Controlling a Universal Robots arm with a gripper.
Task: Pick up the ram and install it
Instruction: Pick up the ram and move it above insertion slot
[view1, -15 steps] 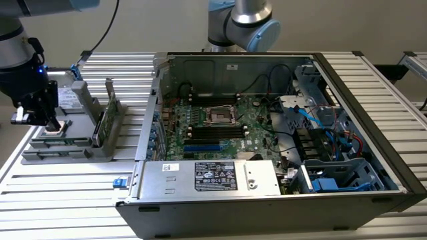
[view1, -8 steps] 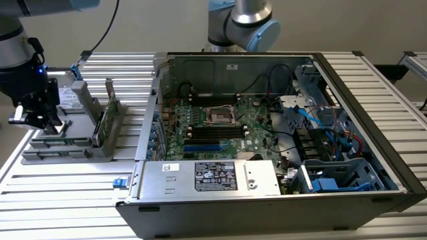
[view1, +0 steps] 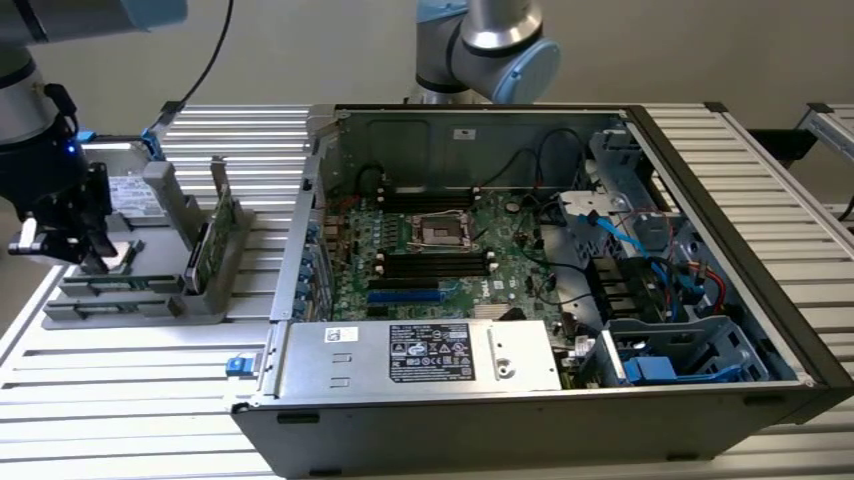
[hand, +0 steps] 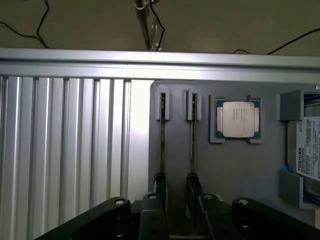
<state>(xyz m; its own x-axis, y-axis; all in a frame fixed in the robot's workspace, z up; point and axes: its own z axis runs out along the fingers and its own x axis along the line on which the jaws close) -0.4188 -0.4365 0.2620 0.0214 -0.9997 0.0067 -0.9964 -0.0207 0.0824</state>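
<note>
Pincer (hand: 176, 178) open over ram (hand: 192, 140) in gray holder (hand: 230, 165).

Open computer case (view1: 534, 430), processor (hand: 239, 119), probably drive (hand: 307, 150)

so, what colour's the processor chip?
The processor chip is silver, green-edged; best in wrist view.

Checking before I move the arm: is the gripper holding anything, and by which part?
Nothing is held. The gripper is open, with only bare holder showing between its fingers. The ram stands on edge in its holder slot.
</note>
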